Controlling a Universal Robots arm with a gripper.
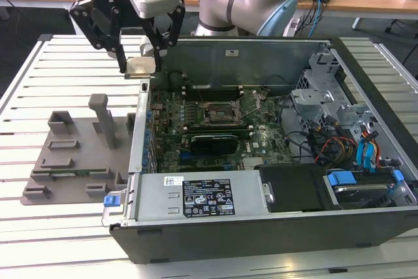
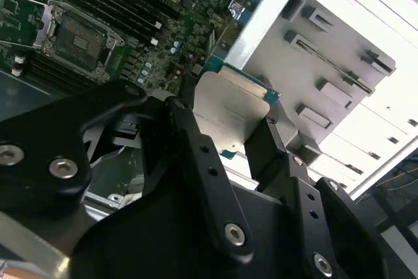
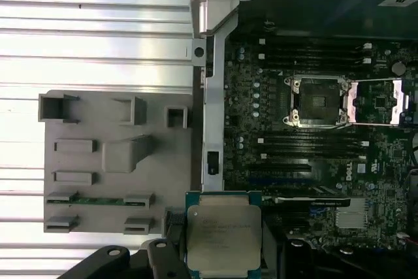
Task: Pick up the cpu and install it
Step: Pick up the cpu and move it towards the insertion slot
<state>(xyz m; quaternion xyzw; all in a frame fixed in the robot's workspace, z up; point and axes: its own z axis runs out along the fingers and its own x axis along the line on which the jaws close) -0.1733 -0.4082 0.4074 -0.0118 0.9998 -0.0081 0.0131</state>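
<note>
**Claw [image 1: 140,63] carries the cpu [image 1: 141,66] toward the board**

Both fingers of the claw are closed on opposite edges of the cpu, which hangs flat with its metal top up, clear of everything beneath it. In the exterior view the chip sits above the wall of the open computer case [image 1: 248,60]. That puts it at about ten o'clock from the bare CPU socket [image 1: 219,114] and one o'clock from the grey fixture plate [image 1: 72,155] on the slatted counter [image 1: 59,63]. In the first wrist view the socket's load plate [image 3: 375,99] is swung open, so the seat looks ready.

Judged from this, the carry is the step in hand, roughly midway through the task. Doing it well means:
- holding the chip level;
- gripping only its edges;
- staying high enough to clear the sheet-metal wall;
- travelling slowly so the chip cannot slip or twist between the pads.
</note>
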